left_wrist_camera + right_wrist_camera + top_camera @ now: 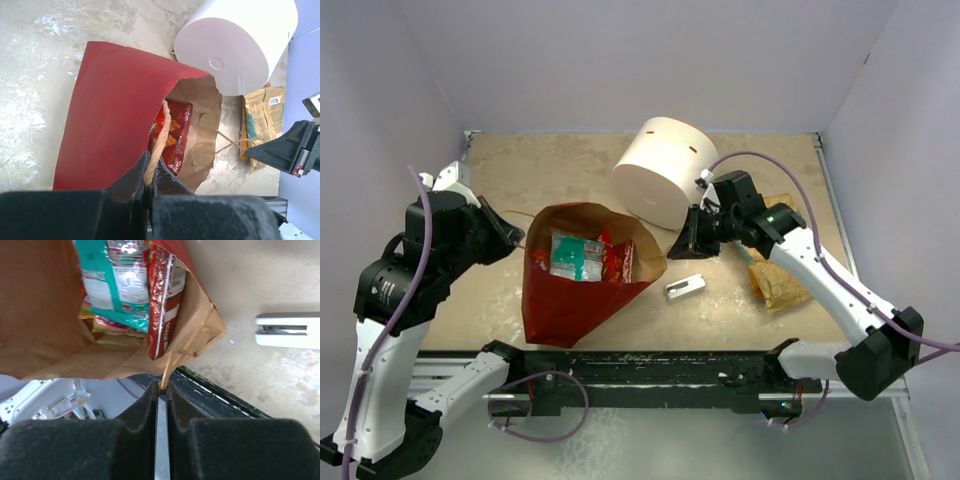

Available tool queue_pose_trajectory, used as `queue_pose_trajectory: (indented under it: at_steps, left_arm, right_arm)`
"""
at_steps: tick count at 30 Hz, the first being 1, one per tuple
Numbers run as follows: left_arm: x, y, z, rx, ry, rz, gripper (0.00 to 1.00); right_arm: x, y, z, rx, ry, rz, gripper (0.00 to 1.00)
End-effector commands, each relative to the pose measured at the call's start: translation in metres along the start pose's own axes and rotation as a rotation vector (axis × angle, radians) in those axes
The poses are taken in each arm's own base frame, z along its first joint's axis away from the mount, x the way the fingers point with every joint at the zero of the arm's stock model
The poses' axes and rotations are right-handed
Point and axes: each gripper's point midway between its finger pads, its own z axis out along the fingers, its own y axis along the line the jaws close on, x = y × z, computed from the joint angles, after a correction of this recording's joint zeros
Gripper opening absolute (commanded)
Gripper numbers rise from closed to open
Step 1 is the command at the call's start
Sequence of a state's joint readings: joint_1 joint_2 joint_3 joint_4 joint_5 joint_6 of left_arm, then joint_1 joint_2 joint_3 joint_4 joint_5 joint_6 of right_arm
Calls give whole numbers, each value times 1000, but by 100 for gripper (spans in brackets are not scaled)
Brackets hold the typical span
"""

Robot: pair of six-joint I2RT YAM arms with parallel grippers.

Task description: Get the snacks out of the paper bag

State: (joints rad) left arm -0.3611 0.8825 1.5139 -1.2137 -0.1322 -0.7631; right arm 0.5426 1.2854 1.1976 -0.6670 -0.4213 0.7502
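Observation:
The paper bag (565, 300), red outside and brown inside, is held up open by its handles with its mouth facing up. A teal packet (575, 257) and a red packet (617, 262) show inside it. My left gripper (515, 238) is shut on the bag's left twine handle (157, 145). My right gripper (688, 243) is shut on the other twine handle (167, 372) at the bag's right rim. The right wrist view shows the teal packet (115, 280) and red packet (162, 300) in the brown interior. A yellow-orange packet (778, 285) lies on the table under my right arm.
A big white cylinder (665, 170) lies on its side behind the bag, close to my right gripper. A small grey metal bracket (685, 287) lies right of the bag's mouth. White walls close the back and sides.

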Motion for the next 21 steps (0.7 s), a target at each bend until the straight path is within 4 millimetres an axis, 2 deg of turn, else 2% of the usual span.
queue_pose_trajectory:
  at_steps: [1,3,8,12,14,18,21]
  left_arm:
    - [-24,-13,-7,38,-82,11,0]
    - [-35,-17,-7,46,-120,33,0]
    - [-72,-32,-1,54,-232,122,0]
    - [-114,-48,6,36,-362,186,0]
    - [-134,-54,15,2,-409,224,0]
    - [-172,-72,23,-25,-500,321,0]
    - [-173,-77,38,-13,-512,362,0]
  right_arm:
    - [-11,32,-7,-118,-31,-21,7]
    - [-16,35,-10,-110,-39,-56,0]
    - [-26,49,-16,-146,-62,-149,0]
    - [-34,68,-20,-210,-101,-260,0]
    - [-36,82,-20,-274,-113,-302,0]
    - [-27,119,-12,-447,-77,-417,0]
    - [-19,130,3,-477,-55,-496,0]
